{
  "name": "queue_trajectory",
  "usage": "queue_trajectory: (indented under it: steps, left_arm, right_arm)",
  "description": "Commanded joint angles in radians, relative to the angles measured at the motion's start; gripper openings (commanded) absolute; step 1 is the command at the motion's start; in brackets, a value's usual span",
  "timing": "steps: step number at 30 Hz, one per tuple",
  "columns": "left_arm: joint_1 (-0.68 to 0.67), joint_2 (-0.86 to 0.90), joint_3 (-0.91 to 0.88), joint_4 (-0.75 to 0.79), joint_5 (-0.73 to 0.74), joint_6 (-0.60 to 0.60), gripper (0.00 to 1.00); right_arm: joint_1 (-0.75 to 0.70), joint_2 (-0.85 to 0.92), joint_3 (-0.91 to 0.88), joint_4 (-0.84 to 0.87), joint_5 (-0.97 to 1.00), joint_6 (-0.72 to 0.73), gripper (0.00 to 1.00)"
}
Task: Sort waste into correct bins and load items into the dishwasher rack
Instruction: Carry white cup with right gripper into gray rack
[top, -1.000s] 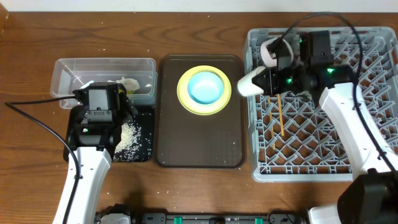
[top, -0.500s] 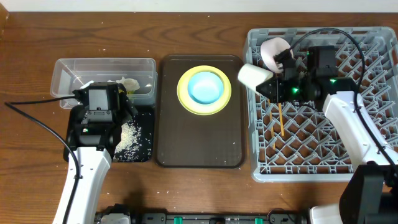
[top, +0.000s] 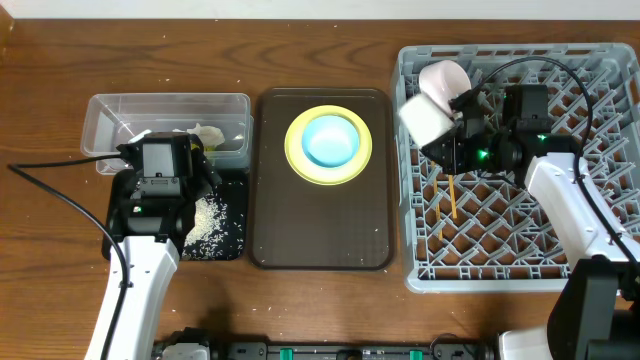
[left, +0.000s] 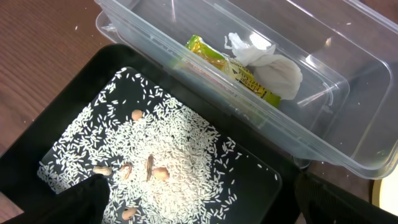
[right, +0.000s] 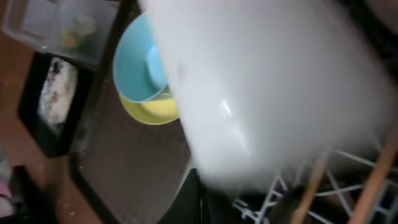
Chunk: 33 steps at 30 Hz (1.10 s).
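Right gripper: the right gripper (top: 445, 136) is clamped on the small white cup (top: 424, 118), held tilted over the left edge of the dishwasher rack (top: 600, 58).
Cup: plain white, a blur filling most of the right wrist view; just beside the pale pinkish-white bowl (top: 445, 76), which sits in the rack's top-left corner as seen from overhead.
Right arm: reaches up across the rack from the lower right, wrist turned left.
Left gripper: the left gripper (left: 205, 210) is spread wide, holding nothing, above the black tray (left: 62, 93).
Waste: rice grains (left: 174, 155) lie in the black tray; the snack wrapper (left: 247, 77) and tissue (left: 281, 73) lie in the clear tub (left: 351, 121).
Crockery: the light blue bowl (top: 330, 140) sits on the yellow plate (top: 293, 150) on the brown serving tray (top: 320, 230).
Chopsticks: the chopsticks (top: 452, 195) lie in the rack.
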Motion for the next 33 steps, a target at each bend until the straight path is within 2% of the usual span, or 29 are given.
queue_trajectory:
  steps: [1,6,19,20,22,28,33]
  left_arm:
    - [0.003,0.004,0.015,0.0,-0.012,-0.009,0.98]
    - [0.003,0.004,0.015,0.0,-0.012,-0.009,0.98]
    - [0.003,0.004,0.015,0.0,-0.012,-0.009,0.98]
    - [0.003,0.004,0.015,0.0,-0.013,-0.009,0.98]
    - [0.003,0.004,0.015,0.0,-0.013,-0.009,0.98]
    - [0.003,0.004,0.015,0.0,-0.012,-0.009,0.98]
    - [0.003,0.004,0.015,0.0,-0.012,-0.009,0.98]
  right_arm:
    - [-0.01,0.01,-0.017,0.01,0.032,-0.035,0.01]
    - [-0.009,0.013,-0.017,0.049,0.023,-0.021,0.01]
    - [-0.008,0.012,-0.017,0.024,0.028,-0.015,0.01]
    - [-0.008,0.012,-0.016,0.027,0.025,-0.008,0.03]
    - [-0.008,0.007,0.003,0.016,0.019,0.011,0.14]
    - [-0.008,-0.049,0.125,-0.051,-0.019,0.01,0.25]
    - [-0.009,-0.07,0.211,-0.12,0.166,0.006,0.33]
